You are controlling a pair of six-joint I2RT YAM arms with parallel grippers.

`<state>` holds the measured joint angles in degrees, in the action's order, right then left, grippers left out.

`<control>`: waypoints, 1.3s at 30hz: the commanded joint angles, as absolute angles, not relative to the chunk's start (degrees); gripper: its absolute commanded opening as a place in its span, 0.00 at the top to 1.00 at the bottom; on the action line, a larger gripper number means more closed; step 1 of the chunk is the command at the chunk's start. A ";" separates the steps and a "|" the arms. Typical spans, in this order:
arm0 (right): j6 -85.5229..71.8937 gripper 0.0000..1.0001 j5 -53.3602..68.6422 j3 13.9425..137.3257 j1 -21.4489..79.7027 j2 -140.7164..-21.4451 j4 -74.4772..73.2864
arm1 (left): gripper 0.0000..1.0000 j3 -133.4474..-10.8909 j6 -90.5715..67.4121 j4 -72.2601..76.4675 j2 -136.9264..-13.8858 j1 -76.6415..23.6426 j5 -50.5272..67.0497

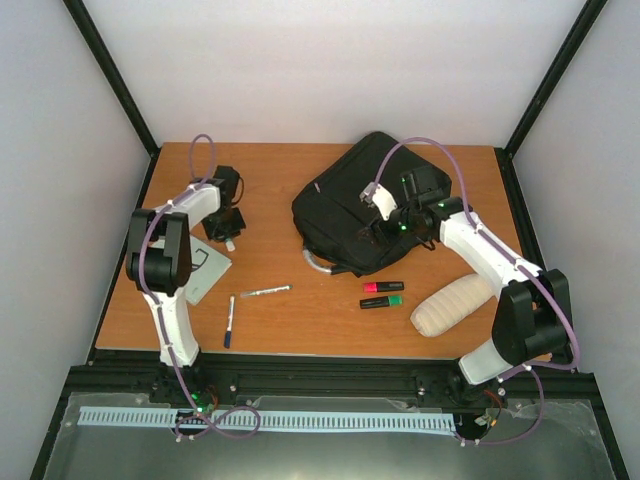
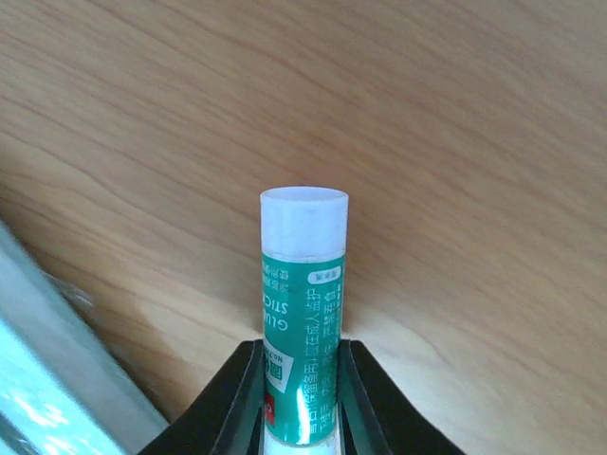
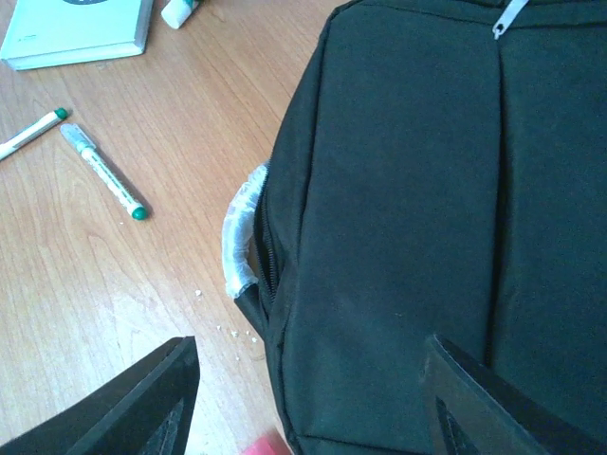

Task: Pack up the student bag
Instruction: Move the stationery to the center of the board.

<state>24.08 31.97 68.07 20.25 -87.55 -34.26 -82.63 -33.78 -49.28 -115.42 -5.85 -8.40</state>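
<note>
Left wrist view showed the left claw (image 2: pixel 302 349) clenched on a green glue stick (image 2: pixel 303 275), with the wooden table (image 2: pixel 427 114) behind it. The right claw (image 3: pixel 308 349) hung spread wide, grasping nothing, above the black backpack (image 3: pixel 408 190), which lay near the table's middle.

One black student bag (image 1: pixel 365 200), two highlighters (image 1: pixel 383 287), two pens (image 1: pixel 265 291), one glue stick (image 2: pixel 303 313), one beige pouch (image 1: pixel 452 305) and one notebook (image 1: pixel 205 268) share the bench (image 1: pixel 300 330).
</note>
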 commanded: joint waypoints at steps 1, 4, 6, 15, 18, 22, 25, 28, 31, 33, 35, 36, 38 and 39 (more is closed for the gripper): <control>23.29 0.35 32.77 68.03 18.56 -85.98 -33.71 | 0.87 -81.29 -32.54 -48.85 -110.28 -13.21 -4.14; 22.82 0.36 32.72 68.03 17.15 -85.47 -33.51 | 0.87 -79.84 -32.22 -48.92 -106.81 -20.29 -2.88; 22.56 0.36 32.43 68.03 16.31 -85.30 -33.32 | 0.87 -78.37 -33.01 -48.15 -104.90 -24.85 -0.70; 21.18 0.36 29.15 67.70 14.61 -85.31 -32.04 | 0.86 -74.45 -37.13 -46.05 -100.54 -41.38 7.02; 20.93 0.36 28.72 67.67 14.39 -85.64 -31.85 | 0.86 -75.31 -38.14 -45.13 -101.74 -46.16 9.73; 20.57 0.36 28.73 67.50 14.05 -86.32 -31.72 | 0.86 -77.40 -38.67 -44.32 -105.70 -52.25 12.26; 20.52 0.36 28.75 67.56 13.98 -86.69 -31.77 | 0.86 -78.60 -39.03 -43.66 -109.51 -55.38 14.05; 20.53 0.36 28.74 67.58 13.98 -86.62 -31.79 | 0.86 -78.36 -39.77 -42.38 -111.38 -55.90 14.68; 20.52 0.36 28.87 67.56 14.05 -86.68 -31.75 | 0.83 -78.99 -39.08 -42.38 -111.45 -55.90 13.81; 20.68 0.36 29.14 67.55 14.00 -86.86 -31.93 | 0.76 -79.77 -38.22 -43.34 -111.37 -55.90 13.42; 20.75 0.36 29.36 67.71 14.03 -87.04 -32.11 | 0.65 -80.29 -36.84 -44.97 -111.02 -55.88 12.98; 20.81 0.36 29.41 67.75 13.98 -87.02 -32.27 | 0.62 -80.51 -36.22 -46.17 -110.21 -55.88 12.22; 20.72 0.36 29.74 67.82 13.99 -86.87 -32.30 | 0.55 -80.37 -35.26 -48.56 -107.85 -55.69 10.14; 20.65 0.36 29.84 67.83 13.98 -86.70 -32.26 | 0.52 -79.90 -35.03 -49.61 -106.21 -55.41 9.14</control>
